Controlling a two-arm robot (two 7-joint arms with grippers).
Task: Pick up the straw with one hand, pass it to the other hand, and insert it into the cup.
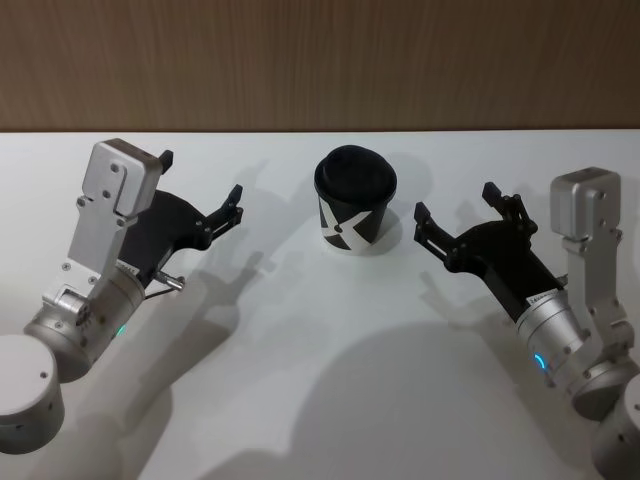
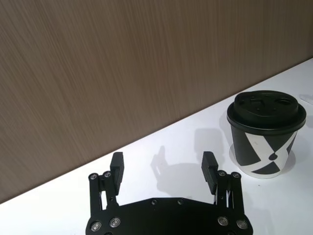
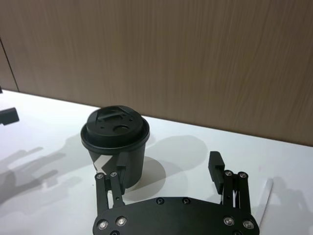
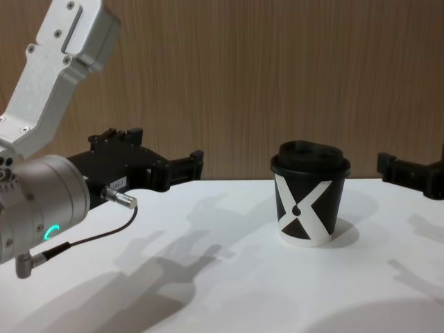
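Note:
The cup (image 1: 355, 208) is black with a white X and a black domed lid, and it stands upright mid-table. It also appears in the chest view as the cup (image 4: 309, 198). My left gripper (image 1: 200, 176) hovers open and empty to the cup's left, fingers pointing toward the wall; its wrist view shows the gripper (image 2: 163, 161) with the cup (image 2: 266, 137) off to one side. My right gripper (image 1: 455, 202) is open and empty just right of the cup. In its wrist view the right gripper (image 3: 168, 167) is close beside the cup (image 3: 115, 139), and the white straw (image 3: 264, 200) lies on the table under it.
The white table (image 1: 330, 380) runs back to a wooden wall (image 1: 320, 60) close behind the cup. Bare tabletop lies in front of the cup and between the two arms. The left arm's thin black cable (image 4: 90, 239) hangs below its wrist.

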